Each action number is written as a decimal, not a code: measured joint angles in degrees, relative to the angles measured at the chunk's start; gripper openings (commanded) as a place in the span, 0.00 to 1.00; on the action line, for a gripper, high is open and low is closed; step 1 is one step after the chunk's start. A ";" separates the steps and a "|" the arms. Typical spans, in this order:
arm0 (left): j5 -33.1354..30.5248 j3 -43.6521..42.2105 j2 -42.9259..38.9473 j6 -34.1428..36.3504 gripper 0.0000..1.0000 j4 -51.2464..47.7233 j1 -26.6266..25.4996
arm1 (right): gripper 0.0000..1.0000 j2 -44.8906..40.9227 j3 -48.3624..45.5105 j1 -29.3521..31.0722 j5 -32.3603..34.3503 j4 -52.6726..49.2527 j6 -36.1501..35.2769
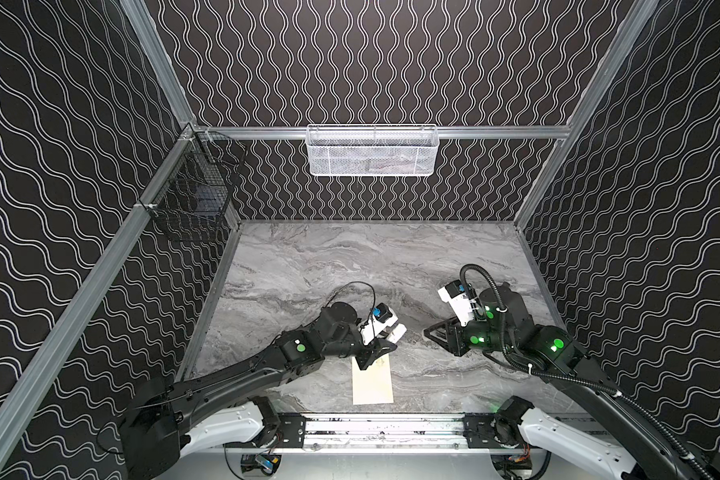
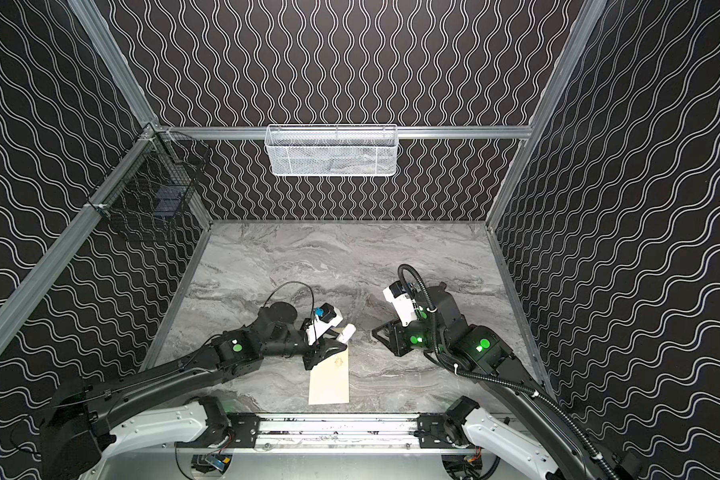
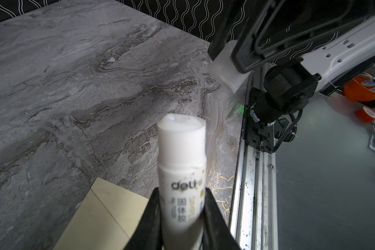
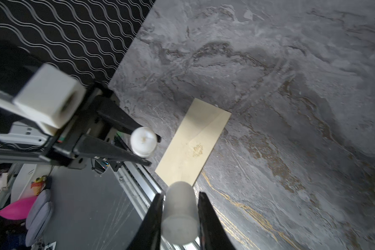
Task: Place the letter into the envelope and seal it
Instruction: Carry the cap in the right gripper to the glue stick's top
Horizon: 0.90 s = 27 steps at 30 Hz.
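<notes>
1. Table [image 1: 308, 266]: grey marble top. Both arms sat low over its near half, close to the front rail.
2. Envelope [image 1: 373, 384]: lay flat near the front edge, long side running away from the rail. The flap side faced up and the flap was folded down, seams clear in the right wrist view [image 4: 195, 138]. I couldn't tell if it was stuck down. The letter was not visible anywhere and was probably already inside, so sealing looked like the step in hand.
3. Left gripper [image 3: 181, 194]: over the envelope's far end, jaws clenched on the lower body of a glue stick [image 3: 181, 155]. The low grip left the glue end free.
4. Right gripper [image 4: 181, 194]: well apart to the right, jaws grasping the cap [image 4: 180, 216]. It was likely parked there clear of the paper, ready for recapping.
5. Glue stick: cap off, white tip exposed and pointing toward the right arm, not at the paper. My guess is it would need tilting down to reach the flap.
6. Cap: translucent white, held by its sides.
7. Emblem [image 4: 197, 149]: small gold-brown mark mid-face, too fine to read.
8. Writing: the glue stick read "deli" in dark letters, the last letter partly cut off, with 固体胶 below. The gold lettering beside it was blurred and unreadable.
</notes>
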 measured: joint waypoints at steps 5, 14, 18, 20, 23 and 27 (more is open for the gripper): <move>1.53 0.79 0.33 0.07 0.00 0.11 0.00 | 0.16 0.52 -0.33 0.76 -4.13 5.14 0.02; 3.21 0.76 -0.42 0.00 0.00 0.31 0.00 | 0.16 3.41 -0.96 2.97 -5.22 9.62 0.02; 4.09 0.76 -0.59 -0.07 0.00 0.15 0.00 | 0.16 3.69 -0.96 2.99 -5.25 10.40 0.02; 4.35 0.66 -0.74 -0.22 0.00 0.15 0.00 | 0.16 3.67 -1.05 3.04 -5.25 10.84 0.04; 4.81 0.35 -1.22 -0.26 0.00 0.17 0.00 | 0.16 3.89 -1.05 3.04 -5.29 11.67 0.07; 5.01 0.35 -1.22 -0.42 0.00 -0.13 -0.02 | 0.16 4.70 -1.09 3.04 -5.70 12.15 0.09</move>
